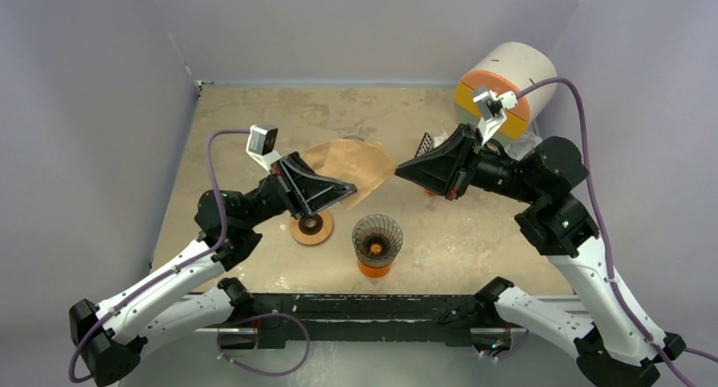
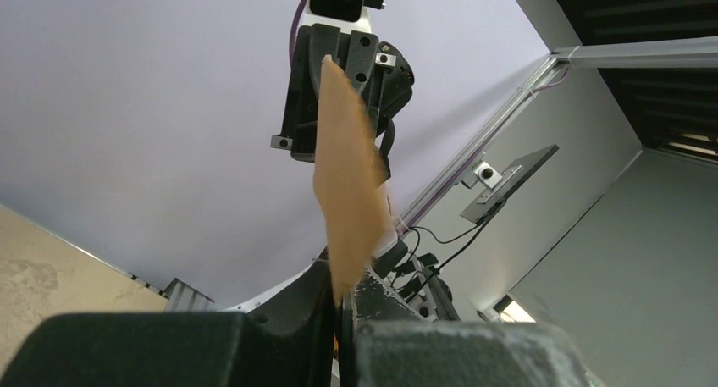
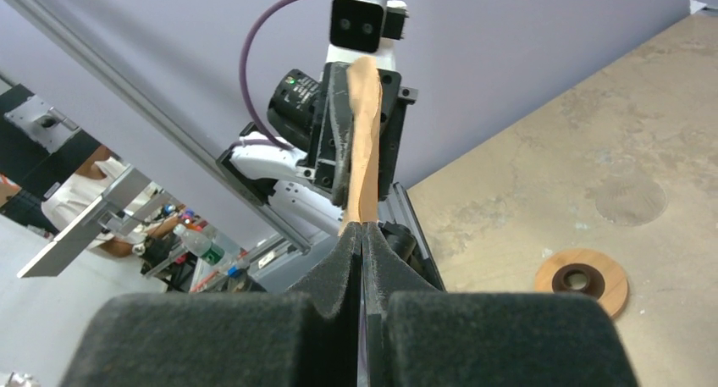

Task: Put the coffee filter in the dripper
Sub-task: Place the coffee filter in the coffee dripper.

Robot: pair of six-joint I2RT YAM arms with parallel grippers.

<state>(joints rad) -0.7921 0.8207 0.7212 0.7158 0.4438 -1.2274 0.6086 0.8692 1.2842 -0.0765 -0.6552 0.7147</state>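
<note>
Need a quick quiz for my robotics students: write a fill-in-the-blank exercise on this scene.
The number of hands shut on the brown paper coffee filter, counting the left hand and the right hand, is ____.
The black wire dripper on an orange base has ____ filter in it.
In the top view, the round wooden disc lies on the table to the ____ of the dripper.
Missing words: two; no; left.

Tan coffee filter [image 1: 356,163], dark-wire orange-bottomed dripper [image 1: 377,243], mottled beige table [image 1: 474,226], lilac walls [image 1: 356,23].
</note>
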